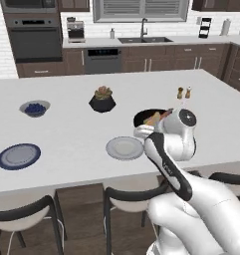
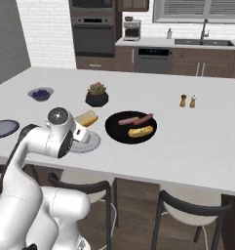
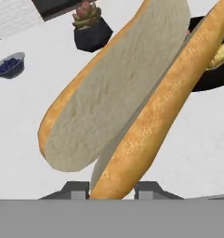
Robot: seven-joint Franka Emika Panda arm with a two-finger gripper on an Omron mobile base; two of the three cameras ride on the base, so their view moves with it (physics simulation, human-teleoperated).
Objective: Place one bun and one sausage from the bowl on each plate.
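My gripper (image 3: 114, 190) is shut on a golden bun (image 3: 127, 97), which is split along its length with the pale inside showing. In the right base view this bun (image 2: 86, 117) hangs just above the far edge of the pale grey plate (image 2: 92, 142). The black bowl (image 2: 114, 132) to its right holds two sausages (image 2: 136, 118) lying end to end and a second bun (image 2: 141, 131). The blue-rimmed plate (image 1: 19, 156) lies bare at the far left. My arm hides part of the bowl (image 1: 141, 117) in the left base view, with the pale plate (image 1: 124, 148) beside it.
A black plant pot (image 1: 102, 101) and a small grey bowl of berries (image 1: 35, 107) stand further back on the white island. Two shakers (image 2: 187, 101) stand to the right of the bowl. Chairs (image 2: 89, 188) line the near edge.
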